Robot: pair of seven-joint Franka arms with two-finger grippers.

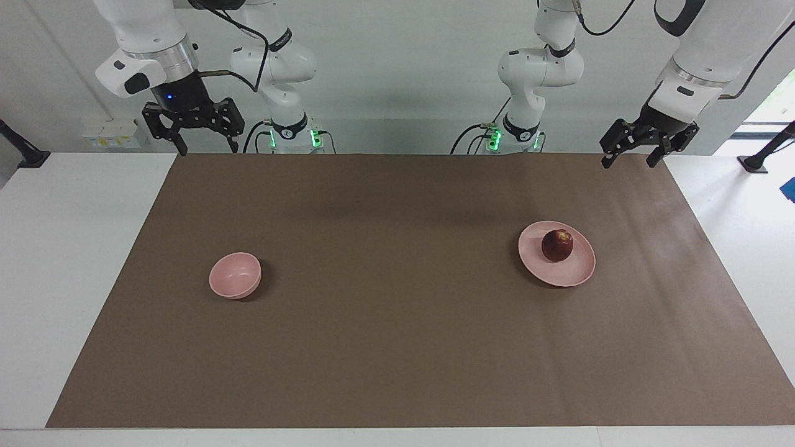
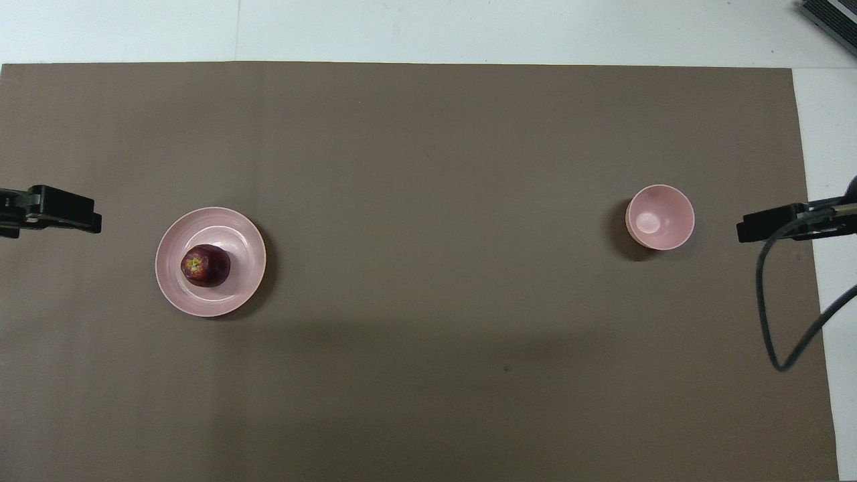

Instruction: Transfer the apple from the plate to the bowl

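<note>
Right now the apple [image 1: 557, 245] sits on the plate [image 1: 571, 273], toward my left arm's end of the worktop [image 1: 397, 347]; the bowl [image 1: 235, 275] stands well apart from the plate. My left gripper [image 1: 631, 155] and right gripper [image 1: 205, 144] hang high, fingers spread wide, holding nothing.

A brown mat [image 1: 397, 323] covers the white table [image 1: 74, 261] before a pale wall [image 1: 404, 74].
</note>
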